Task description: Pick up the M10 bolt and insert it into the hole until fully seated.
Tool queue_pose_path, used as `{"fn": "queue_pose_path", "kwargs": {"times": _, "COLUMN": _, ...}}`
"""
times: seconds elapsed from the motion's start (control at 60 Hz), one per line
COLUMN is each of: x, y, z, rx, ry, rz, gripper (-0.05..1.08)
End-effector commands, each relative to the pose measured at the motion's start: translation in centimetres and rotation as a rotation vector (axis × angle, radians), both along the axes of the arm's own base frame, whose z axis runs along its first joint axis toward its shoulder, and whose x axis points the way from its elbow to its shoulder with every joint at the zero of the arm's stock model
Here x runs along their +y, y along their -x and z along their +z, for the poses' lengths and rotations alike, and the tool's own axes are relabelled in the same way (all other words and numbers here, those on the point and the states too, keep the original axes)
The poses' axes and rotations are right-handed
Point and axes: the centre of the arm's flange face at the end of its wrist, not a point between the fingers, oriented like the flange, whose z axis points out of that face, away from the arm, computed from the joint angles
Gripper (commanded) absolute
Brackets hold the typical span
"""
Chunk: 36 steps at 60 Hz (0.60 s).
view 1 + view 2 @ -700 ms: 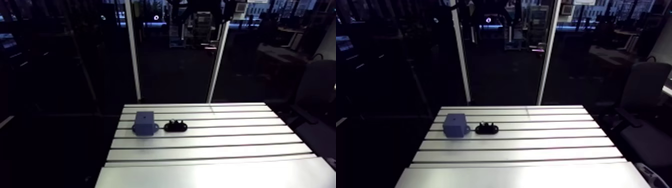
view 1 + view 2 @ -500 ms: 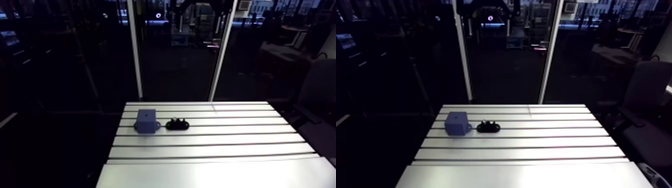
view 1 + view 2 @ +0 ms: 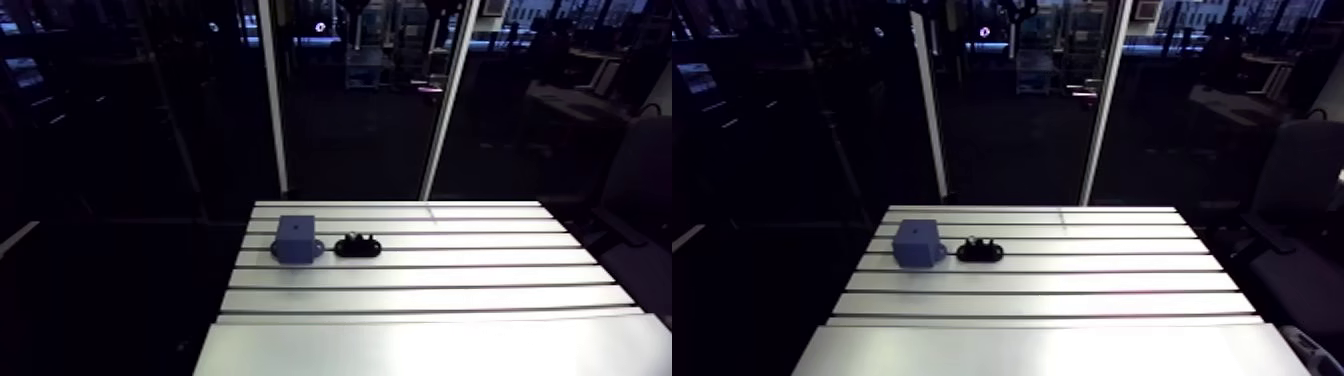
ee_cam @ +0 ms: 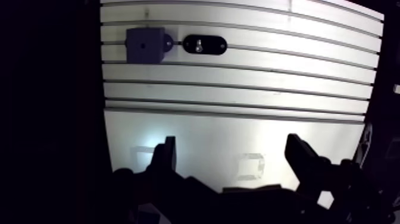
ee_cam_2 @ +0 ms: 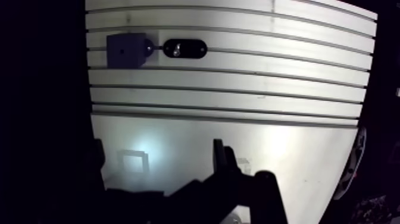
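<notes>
A blue block [image 3: 298, 239] with a small hole in its top stands near the far left corner of the slotted table [image 3: 420, 300]. Right beside it lies a black oval holder [image 3: 358, 246], and a small metallic bolt [image 4: 200, 43] shows in its middle. In the wrist view my gripper [image 4: 232, 146] hangs high over the near part of the table, far short of the block [image 4: 145, 44] and the holder [image 4: 204, 44]. Its two dark fingers [image 4: 165, 156] stand wide apart with nothing between them. The arm view shows the gripper at its top edge.
Two white upright posts [image 3: 272, 100] rise just behind the table's far edge. The block sits close to the table's left edge, with darkness beyond it. Bare slotted aluminium stretches from the holder to the near and right sides.
The arm view has shifted a little, so the camera moved. The block and the holder keep their places on the table.
</notes>
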Motion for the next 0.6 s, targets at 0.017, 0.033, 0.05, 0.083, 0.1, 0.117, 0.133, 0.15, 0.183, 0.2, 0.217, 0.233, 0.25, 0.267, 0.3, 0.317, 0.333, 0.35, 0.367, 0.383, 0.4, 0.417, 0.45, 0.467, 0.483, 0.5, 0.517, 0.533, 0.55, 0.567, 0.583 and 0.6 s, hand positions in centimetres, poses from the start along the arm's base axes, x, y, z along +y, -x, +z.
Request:
{"fn": "queue_pose_path", "kwargs": {"times": 0.017, "x": 0.0, "y": 0.0, "z": -0.1, "rx": -0.001, "ry": -0.001, "rz": 0.000, "gripper": 0.01}}
{"fn": "queue_pose_path", "kwargs": {"times": 0.033, "x": 0.0, "y": 0.0, "z": -0.1, "rx": -0.001, "ry": -0.001, "rz": 0.000, "gripper": 0.01}}
{"fn": "queue_pose_path", "kwargs": {"times": 0.05, "x": 0.0, "y": 0.0, "z": -0.2, "rx": -0.002, "ry": -0.001, "rz": 0.000, "gripper": 0.01}}
{"fn": "queue_pose_path", "kwargs": {"times": 0.083, "x": 0.0, "y": 0.0, "z": -0.3, "rx": -0.003, "ry": 0.000, "rz": 0.000, "gripper": 0.01}}
{"fn": "queue_pose_path", "kwargs": {"times": 0.1, "x": 0.0, "y": 0.0, "z": -0.3, "rx": -0.003, "ry": 0.000, "rz": 0.000, "gripper": 0.01}}
{"fn": "queue_pose_path", "kwargs": {"times": 0.117, "x": -0.1, "y": 0.0, "z": -0.5, "rx": -0.004, "ry": 0.000, "rz": 0.002, "gripper": 0.01}}
{"fn": "queue_pose_path", "kwargs": {"times": 0.133, "x": -0.1, "y": 0.0, "z": -0.5, "rx": -0.004, "ry": 0.000, "rz": 0.002, "gripper": 0.01}}
{"fn": "queue_pose_path", "kwargs": {"times": 0.15, "x": -0.1, "y": 0.1, "z": -0.5, "rx": -0.003, "ry": -0.001, "rz": 0.002, "gripper": 0.01}}
{"fn": "queue_pose_path", "kwargs": {"times": 0.183, "x": -0.2, "y": 0.0, "z": -0.7, "rx": -0.007, "ry": 0.000, "rz": 0.003, "gripper": 0.01}}
{"fn": "queue_pose_path", "kwargs": {"times": 0.2, "x": -0.2, "y": 0.0, "z": -0.7, "rx": -0.007, "ry": 0.000, "rz": 0.003, "gripper": 0.01}}
{"fn": "queue_pose_path", "kwargs": {"times": 0.217, "x": -0.3, "y": 0.0, "z": -0.9, "rx": -0.010, "ry": 0.003, "rz": 0.004, "gripper": 0.01}}
{"fn": "queue_pose_path", "kwargs": {"times": 0.233, "x": -0.3, "y": 0.0, "z": -0.9, "rx": -0.010, "ry": 0.003, "rz": 0.004, "gripper": 0.01}}
{"fn": "queue_pose_path", "kwargs": {"times": 0.25, "x": -0.5, "y": 0.0, "z": -1.1, "rx": -0.013, "ry": 0.008, "rz": 0.007, "gripper": 0.01}}
{"fn": "queue_pose_path", "kwargs": {"times": 0.267, "x": -0.6, "y": 0.0, "z": -1.2, "rx": -0.009, "ry": 0.012, "rz": 0.009, "gripper": 0.01}}
{"fn": "queue_pose_path", "kwargs": {"times": 0.3, "x": -0.6, "y": 0.1, "z": -1.4, "rx": -0.005, "ry": 0.013, "rz": 0.009, "gripper": 0.01}}
{"fn": "queue_pose_path", "kwargs": {"times": 0.317, "x": -0.6, "y": 0.1, "z": -1.4, "rx": -0.005, "ry": 0.013, "rz": 0.009, "gripper": 0.01}}
{"fn": "queue_pose_path", "kwargs": {"times": 0.333, "x": -0.7, "y": 0.2, "z": -1.6, "rx": 0.001, "ry": 0.013, "rz": 0.012, "gripper": 0.01}}
{"fn": "queue_pose_path", "kwargs": {"times": 0.35, "x": -0.7, "y": 0.2, "z": -1.6, "rx": 0.001, "ry": 0.013, "rz": 0.012, "gripper": 0.01}}
{"fn": "queue_pose_path", "kwargs": {"times": 0.367, "x": -0.9, "y": 0.3, "z": -2.0, "rx": 0.011, "ry": 0.012, "rz": 0.013, "gripper": 0.01}}
{"fn": "queue_pose_path", "kwargs": {"times": 0.383, "x": -0.9, "y": 0.3, "z": -2.0, "rx": 0.011, "ry": 0.012, "rz": 0.013, "gripper": 0.01}}
{"fn": "queue_pose_path", "kwargs": {"times": 0.4, "x": -1.1, "y": 0.3, "z": -2.3, "rx": 0.011, "ry": 0.011, "rz": 0.016, "gripper": 0.01}}
{"fn": "queue_pose_path", "kwargs": {"times": 0.417, "x": -1.1, "y": 0.3, "z": -2.3, "rx": 0.011, "ry": 0.011, "rz": 0.016, "gripper": 0.01}}
{"fn": "queue_pose_path", "kwargs": {"times": 0.45, "x": -1.5, "y": 0.2, "z": -2.6, "rx": 0.009, "ry": 0.008, "rz": 0.022, "gripper": 0.01}}
{"fn": "queue_pose_path", "kwargs": {"times": 0.467, "x": -1.9, "y": 0.2, "z": -2.9, "rx": 0.006, "ry": 0.006, "rz": 0.027, "gripper": 0.01}}
{"fn": "queue_pose_path", "kwargs": {"times": 0.483, "x": -1.9, "y": 0.2, "z": -2.9, "rx": 0.006, "ry": 0.006, "rz": 0.027, "gripper": 0.01}}
{"fn": "queue_pose_path", "kwargs": {"times": 0.5, "x": -2.3, "y": 0.3, "z": -3.3, "rx": 0.000, "ry": 0.006, "rz": 0.030, "gripper": 0.01}}
{"fn": "queue_pose_path", "kwargs": {"times": 0.517, "x": -2.3, "y": 0.3, "z": -3.3, "rx": 0.000, "ry": 0.006, "rz": 0.030, "gripper": 0.01}}
{"fn": "queue_pose_path", "kwargs": {"times": 0.533, "x": -2.7, "y": 0.3, "z": -3.6, "rx": -0.006, "ry": 0.003, "rz": 0.036, "gripper": 0.01}}
{"fn": "queue_pose_path", "kwargs": {"times": 0.55, "x": -2.9, "y": 0.3, "z": -3.8, "rx": -0.010, "ry": 0.002, "rz": 0.038, "gripper": 0.01}}
{"fn": "queue_pose_path", "kwargs": {"times": 0.567, "x": -2.9, "y": 0.3, "z": -3.8, "rx": -0.010, "ry": 0.002, "rz": 0.038, "gripper": 0.01}}
{"fn": "queue_pose_path", "kwargs": {"times": 0.583, "x": -3.0, "y": 0.4, "z": -4.1, "rx": -0.015, "ry": 0.003, "rz": 0.040, "gripper": 0.01}}
{"fn": "queue_pose_path", "kwargs": {"times": 0.6, "x": -3.1, "y": 0.5, "z": -4.5, "rx": -0.019, "ry": 0.003, "rz": 0.037, "gripper": 0.01}}
